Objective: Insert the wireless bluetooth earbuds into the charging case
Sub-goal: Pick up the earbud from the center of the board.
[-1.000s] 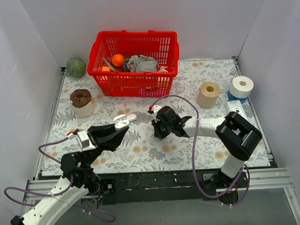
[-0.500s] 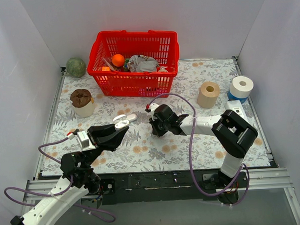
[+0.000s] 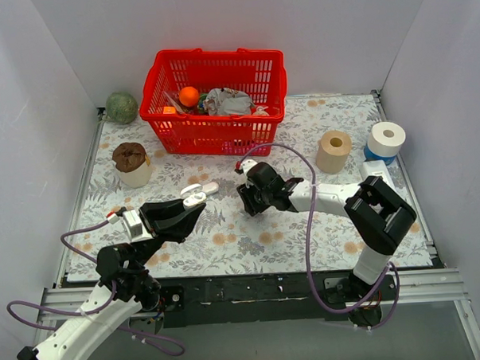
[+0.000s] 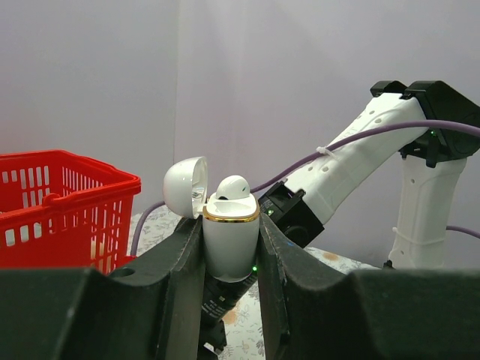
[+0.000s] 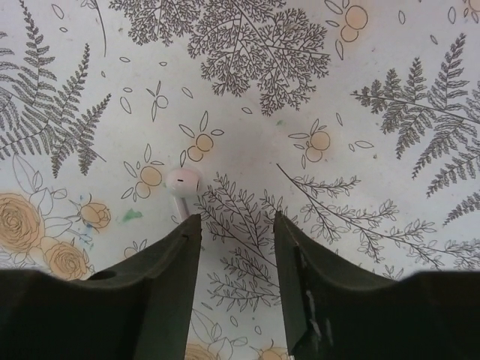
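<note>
Earbuds sat in two places. One earbud [image 4: 233, 187] was seated in the top of the charging case [image 4: 230, 244], its rounded head poking above the gold rim. The lid [image 4: 185, 187] was swung open toward 9 o'clock in the left wrist view. The left gripper [image 3: 195, 204] held that case upright, its jaws clamped on the case's two sides, over the floral cloth [image 3: 267, 242] just left of the table's centre.

The second earbud [image 5: 182, 184] lay loose on the cloth, stem pointing toward 6 o'clock in the right wrist view. Its stem end was just at the tip of the finger [image 5: 176, 247] on that view's left side, at 10 o'clock from the gap. The right gripper [image 5: 234, 225] hung low over the cloth near the table's centre, jaws parted moderately and holding nothing. The loose earbud was outside the gap, not between the fingers.

In the top view the right gripper stood at 3 o'clock from the held case, near but apart. The red basket [image 3: 214, 97] sat at 12 o'clock.
</note>
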{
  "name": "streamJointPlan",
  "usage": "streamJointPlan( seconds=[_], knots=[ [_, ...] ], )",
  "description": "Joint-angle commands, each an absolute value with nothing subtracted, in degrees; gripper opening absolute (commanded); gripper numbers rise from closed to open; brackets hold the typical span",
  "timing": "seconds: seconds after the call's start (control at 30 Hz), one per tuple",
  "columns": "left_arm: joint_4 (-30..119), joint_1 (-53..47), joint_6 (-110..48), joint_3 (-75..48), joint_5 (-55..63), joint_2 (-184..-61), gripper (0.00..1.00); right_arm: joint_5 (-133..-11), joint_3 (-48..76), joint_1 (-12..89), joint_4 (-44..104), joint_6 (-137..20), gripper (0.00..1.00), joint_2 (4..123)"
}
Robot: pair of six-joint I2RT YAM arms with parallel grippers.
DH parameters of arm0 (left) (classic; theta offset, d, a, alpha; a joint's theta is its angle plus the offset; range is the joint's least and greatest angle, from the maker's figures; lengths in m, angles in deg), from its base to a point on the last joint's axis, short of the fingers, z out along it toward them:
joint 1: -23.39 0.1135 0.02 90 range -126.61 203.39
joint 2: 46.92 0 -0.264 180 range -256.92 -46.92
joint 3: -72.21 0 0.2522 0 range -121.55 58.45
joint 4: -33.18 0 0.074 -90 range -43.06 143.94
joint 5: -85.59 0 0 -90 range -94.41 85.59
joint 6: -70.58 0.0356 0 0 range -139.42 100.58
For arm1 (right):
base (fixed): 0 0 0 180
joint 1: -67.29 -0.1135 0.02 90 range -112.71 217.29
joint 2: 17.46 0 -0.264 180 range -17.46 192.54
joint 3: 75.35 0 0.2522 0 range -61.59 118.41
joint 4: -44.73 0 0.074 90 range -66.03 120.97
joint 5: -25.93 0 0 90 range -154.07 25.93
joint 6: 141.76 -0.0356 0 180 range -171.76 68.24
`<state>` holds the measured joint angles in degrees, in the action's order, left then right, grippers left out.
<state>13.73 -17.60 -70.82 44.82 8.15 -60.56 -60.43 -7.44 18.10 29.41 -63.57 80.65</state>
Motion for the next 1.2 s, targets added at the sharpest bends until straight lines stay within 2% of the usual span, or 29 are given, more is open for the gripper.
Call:
streamJointPlan(
  seconds=[0.0,0.2,0.67,1.17],
  knots=[
    [13.89,-17.39,-70.58,44.13,7.55,-60.45,0.00,-59.93,-0.96,17.47,24.83,-60.91,0.53,78.08],
    [13.89,-17.39,-70.75,44.04,7.72,-60.10,0.00,-61.17,4.32,15.27,18.76,-55.54,0.56,82.38],
    [14.77,-17.39,-71.10,43.95,7.81,-59.31,0.00,-59.85,9.60,13.24,15.77,-54.31,0.57,89.50],
    [15.30,-17.39,-70.66,43.95,7.63,-59.04,0.00,-59.76,9.96,12.45,15.86,-54.31,0.54,92.06]
  ],
)
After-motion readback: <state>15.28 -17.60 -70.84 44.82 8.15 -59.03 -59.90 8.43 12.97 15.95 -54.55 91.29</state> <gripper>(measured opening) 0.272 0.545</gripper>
